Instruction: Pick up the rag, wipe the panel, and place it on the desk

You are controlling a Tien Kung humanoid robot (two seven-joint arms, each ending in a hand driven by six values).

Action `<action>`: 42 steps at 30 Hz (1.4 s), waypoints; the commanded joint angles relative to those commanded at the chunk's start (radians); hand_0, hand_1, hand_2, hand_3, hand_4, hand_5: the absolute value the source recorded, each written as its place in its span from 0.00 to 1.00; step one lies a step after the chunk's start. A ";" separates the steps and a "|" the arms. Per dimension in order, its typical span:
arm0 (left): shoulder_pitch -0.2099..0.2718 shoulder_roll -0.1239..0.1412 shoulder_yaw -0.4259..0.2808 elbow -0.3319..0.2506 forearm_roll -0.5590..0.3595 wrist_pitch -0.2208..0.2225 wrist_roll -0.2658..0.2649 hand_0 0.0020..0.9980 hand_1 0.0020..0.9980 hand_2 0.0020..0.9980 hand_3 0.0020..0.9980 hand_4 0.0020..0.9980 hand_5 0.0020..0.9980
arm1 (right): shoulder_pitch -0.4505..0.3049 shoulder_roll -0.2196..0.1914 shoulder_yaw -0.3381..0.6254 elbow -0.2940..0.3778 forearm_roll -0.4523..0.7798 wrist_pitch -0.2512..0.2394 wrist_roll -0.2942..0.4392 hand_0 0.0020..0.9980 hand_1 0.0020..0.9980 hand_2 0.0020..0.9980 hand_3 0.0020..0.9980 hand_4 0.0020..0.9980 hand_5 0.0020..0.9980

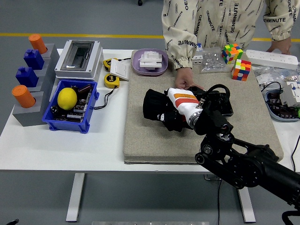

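Observation:
My right hand [159, 111], black with a white and orange wrist cover, lies over the beige mat [145, 140] near its middle. Its fingers are curled on a black rag [152, 105] pressed down on the dark panel's left end. The dark panel [224, 105] lies flat under the hand and rag, mostly hidden behind my wrist and a cable loop. A person at the far side rests one hand [186, 84] on the panel's far edge. Rag and fingers are both black and hard to tell apart.
A blue bin [89, 101] with a lemon [66, 98] sits left of the mat, and a grey breaker box [78, 57] behind it. Two tape measures [111, 80], a purple bowl [150, 62], two colour cubes [241, 69] and a power strip [272, 58] line the far side.

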 joint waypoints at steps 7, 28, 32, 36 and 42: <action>0.000 0.000 -0.004 -0.001 0.002 0.000 0.000 0.65 0.66 0.70 0.58 0.68 0.44 | -0.016 -0.053 0.034 -0.006 0.009 0.000 0.001 0.36 0.45 0.52 0.53 0.85 0.21; -0.001 -0.004 -0.016 -0.003 0.007 0.000 -0.001 0.65 0.66 0.70 0.58 0.68 0.44 | -0.083 -0.218 0.180 -0.014 -0.006 0.002 -0.002 0.35 0.45 0.52 0.53 0.85 0.21; -0.003 -0.004 -0.021 -0.003 0.009 0.000 -0.002 0.65 0.66 0.70 0.58 0.68 0.44 | -0.101 -0.250 0.200 -0.013 -0.010 0.004 -0.003 0.36 0.45 0.51 0.53 0.85 0.21; 0.000 -0.004 -0.023 -0.002 0.008 0.000 -0.001 0.65 0.66 0.70 0.58 0.68 0.44 | -0.117 -0.289 0.225 -0.013 -0.014 0.005 -0.003 0.36 0.45 0.51 0.53 0.85 0.21; 0.000 -0.005 -0.027 -0.002 0.011 0.000 -0.001 0.65 0.66 0.70 0.58 0.68 0.44 | -0.140 -0.338 0.263 -0.023 -0.019 0.006 -0.005 0.35 0.45 0.52 0.53 0.85 0.20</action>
